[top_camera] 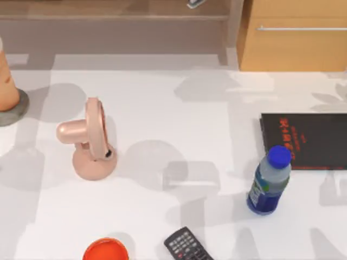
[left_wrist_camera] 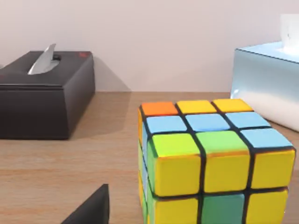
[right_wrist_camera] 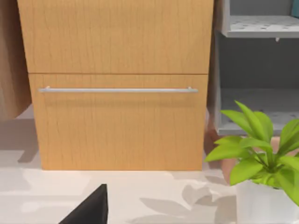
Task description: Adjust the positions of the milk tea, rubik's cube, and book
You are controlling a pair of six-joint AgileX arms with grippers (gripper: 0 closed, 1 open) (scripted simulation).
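Observation:
The milk tea (top_camera: 6,81) is a tall peach-orange cup on a grey round coaster (top_camera: 16,111) at the table's far left, cut off by the top view's edge. The rubik's cube (left_wrist_camera: 210,161) rests on a wooden surface (left_wrist_camera: 70,163) in the left wrist view, with yellow, green, orange and light blue squares. A dark part of my left gripper (left_wrist_camera: 93,209) shows close beside the cube and apart from it. A dark part of my right gripper (right_wrist_camera: 91,209) hangs over the white table, facing a wooden drawer front (right_wrist_camera: 117,121). The book is at the right of the top view.
On the white table stand a pink desk fan (top_camera: 89,141), a blue bottle (top_camera: 269,181), a thin black book with red lettering (top_camera: 306,141), a remote (top_camera: 187,246) and a flat orange-red round thing (top_camera: 105,250). A black tissue box (left_wrist_camera: 44,95) and a pale blue one (left_wrist_camera: 268,79) flank the cube. A potted plant (right_wrist_camera: 261,172) stands by the drawer.

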